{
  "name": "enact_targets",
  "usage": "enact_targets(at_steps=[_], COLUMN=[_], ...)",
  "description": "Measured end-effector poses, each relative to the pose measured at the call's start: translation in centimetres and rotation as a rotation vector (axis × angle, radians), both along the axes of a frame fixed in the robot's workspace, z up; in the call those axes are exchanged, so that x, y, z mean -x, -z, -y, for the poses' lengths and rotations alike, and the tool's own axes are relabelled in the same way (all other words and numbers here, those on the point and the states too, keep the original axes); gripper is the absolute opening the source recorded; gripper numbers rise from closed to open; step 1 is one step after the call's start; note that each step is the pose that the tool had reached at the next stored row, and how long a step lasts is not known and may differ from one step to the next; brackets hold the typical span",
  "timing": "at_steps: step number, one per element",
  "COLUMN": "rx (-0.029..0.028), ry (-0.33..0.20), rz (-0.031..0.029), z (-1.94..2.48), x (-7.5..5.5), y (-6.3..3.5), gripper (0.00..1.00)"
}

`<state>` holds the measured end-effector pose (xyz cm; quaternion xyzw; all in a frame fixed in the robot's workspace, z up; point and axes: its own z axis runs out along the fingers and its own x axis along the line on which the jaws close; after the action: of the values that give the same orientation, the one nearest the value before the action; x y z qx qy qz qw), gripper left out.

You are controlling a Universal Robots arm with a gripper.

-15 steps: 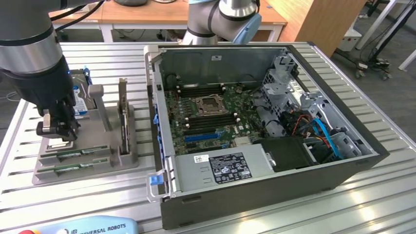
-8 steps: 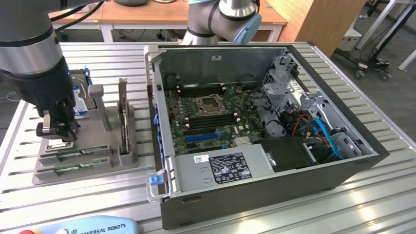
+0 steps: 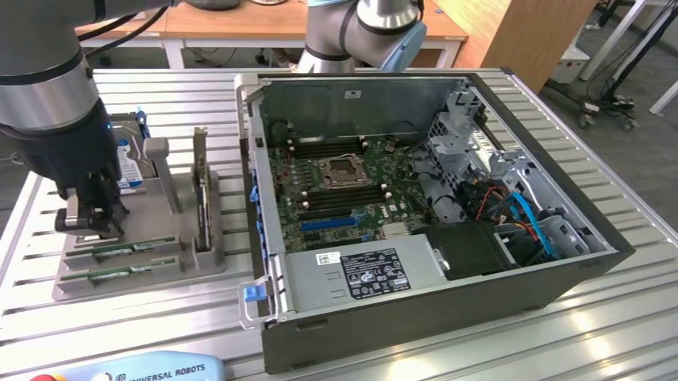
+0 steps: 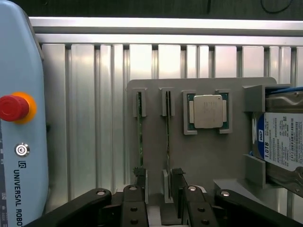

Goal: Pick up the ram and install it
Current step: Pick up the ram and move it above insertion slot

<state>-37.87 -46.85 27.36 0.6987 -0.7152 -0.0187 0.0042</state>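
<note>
Two slim green ram sticks stand on edge in a grey fixture (image 4: pixel 203 156), one (image 4: pixel 140 137) beside the other (image 4: pixel 167 137). In the exterior view they lie at the fixture's near end, one (image 3: pixel 132 248) behind the other (image 3: pixel 119 274). My gripper (image 4: pixel 159 185) hangs low over one end of the sticks, open. One black finger (image 4: pixel 140 182) sits over the end of the first stick, the other finger (image 4: pixel 178 182) just beyond the second, which lies in the gap. In the exterior view the gripper (image 3: pixel 90 228) is at the fixture's left end. Nothing is held.
A square silver processor (image 4: pixel 208 111) and a blue-labelled hard drive (image 4: pixel 284 142) share the fixture. The open computer case (image 3: pixel 593 262) with its motherboard (image 3: pixel 339 186) stands to the exterior view's right. A teach pendant (image 3: pixel 148 369) lies at the table's front edge.
</note>
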Motion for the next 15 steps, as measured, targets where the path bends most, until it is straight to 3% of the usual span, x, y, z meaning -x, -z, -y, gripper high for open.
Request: enact_targets(at_steps=[10, 15], rx=[0.0, -0.0001], ry=[0.0, 0.0], rz=[0.0, 0.0001], z=[1.22, 1.3], x=[0.1, 0.1], y=[0.0, 0.06], gripper=[0.36, 0.36])
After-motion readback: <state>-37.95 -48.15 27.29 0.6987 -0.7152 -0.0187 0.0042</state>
